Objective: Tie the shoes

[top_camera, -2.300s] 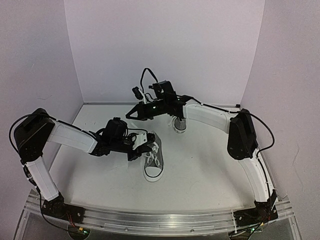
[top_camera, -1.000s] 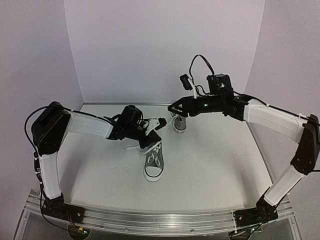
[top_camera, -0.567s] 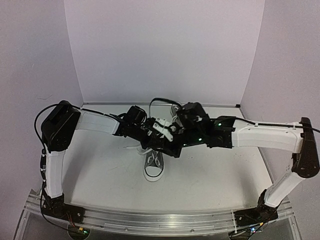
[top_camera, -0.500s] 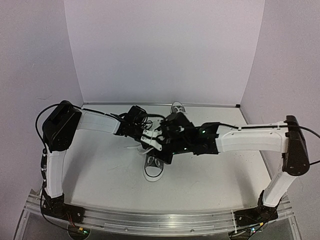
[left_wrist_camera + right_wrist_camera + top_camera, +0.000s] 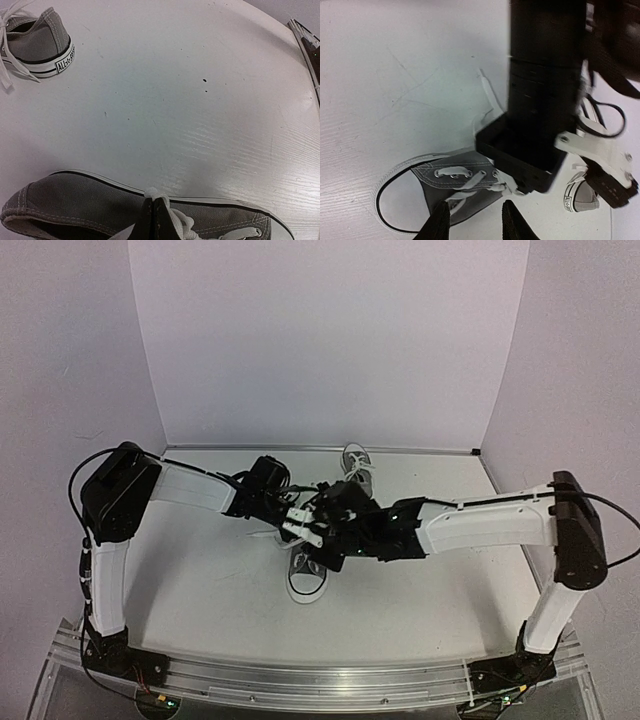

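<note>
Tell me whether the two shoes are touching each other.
Apart. The left wrist view shows a broad stretch of bare table between the near shoe and the far shoe.

This is a robotics lab test cell rather than a lived-in room: a white matte surface (image 5: 430, 590) is boxed in on three sides by plain pale lilac panels (image 5: 330, 340). A ribbed aluminium rail (image 5: 320, 678) along its near edge carries the bases of two white-and-black jointed machines, the left arm (image 5: 190, 488) and the right arm (image 5: 480, 525). Off the joints loop exposed black cables (image 5: 71, 490), small green indicator lights (image 5: 166, 703) glow at the bases, and on the surface lie a small grey canvas sneaker (image 5: 304, 585) in the middle and a second grey sneaker (image 5: 354, 456) near the back panel.
</note>
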Tool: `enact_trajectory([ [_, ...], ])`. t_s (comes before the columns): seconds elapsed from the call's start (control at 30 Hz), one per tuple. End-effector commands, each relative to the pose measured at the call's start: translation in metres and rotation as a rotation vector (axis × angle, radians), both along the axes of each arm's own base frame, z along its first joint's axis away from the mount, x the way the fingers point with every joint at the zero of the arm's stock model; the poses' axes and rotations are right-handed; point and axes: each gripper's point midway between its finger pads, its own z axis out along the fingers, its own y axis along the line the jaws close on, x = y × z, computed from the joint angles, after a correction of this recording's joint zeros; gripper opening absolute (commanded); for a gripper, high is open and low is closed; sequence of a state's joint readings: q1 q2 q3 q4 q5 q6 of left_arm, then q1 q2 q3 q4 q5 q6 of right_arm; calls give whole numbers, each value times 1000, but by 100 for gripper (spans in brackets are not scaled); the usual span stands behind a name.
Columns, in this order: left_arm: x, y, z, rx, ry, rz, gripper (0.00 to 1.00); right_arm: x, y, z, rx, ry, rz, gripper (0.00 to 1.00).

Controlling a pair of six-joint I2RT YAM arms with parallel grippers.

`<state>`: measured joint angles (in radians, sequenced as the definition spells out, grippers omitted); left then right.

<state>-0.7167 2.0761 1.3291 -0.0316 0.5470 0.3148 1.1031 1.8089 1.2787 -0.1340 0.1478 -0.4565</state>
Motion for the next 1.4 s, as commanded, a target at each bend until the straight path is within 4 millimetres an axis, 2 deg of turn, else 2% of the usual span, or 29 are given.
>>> enact_trajectory([
  [0.0, -4, 1, 21, -40, -47, -24, 0, 21, -35, 71, 345, 133, -108, 35],
  [0.07, -3, 0, 24, -60, -66, -24, 0, 24, -53, 73, 417, 195, -133, 36],
  [0.17, -4, 1, 27, -76, -83, -26, 0, 28, -69, 64, 460, 283, -171, 37],
  [0.4, -18, 11, 45, -131, -202, -63, 0, 53, -74, 50, 563, 447, -266, 38],
  [0.53, -21, 19, 52, -128, -263, -56, 0, 55, -60, 34, 561, 539, -236, 36],
  [0.73, -25, 28, 48, -96, -318, -72, 0, 60, -38, 11, 534, 612, -192, 36],
  [0.97, -26, 30, 57, -110, -366, -79, 0, 64, -19, 3, 532, 657, -138, 36],
  [1.37, -23, 29, 62, -118, -384, -82, 0, 73, -13, -18, 434, 622, -91, 35],
])
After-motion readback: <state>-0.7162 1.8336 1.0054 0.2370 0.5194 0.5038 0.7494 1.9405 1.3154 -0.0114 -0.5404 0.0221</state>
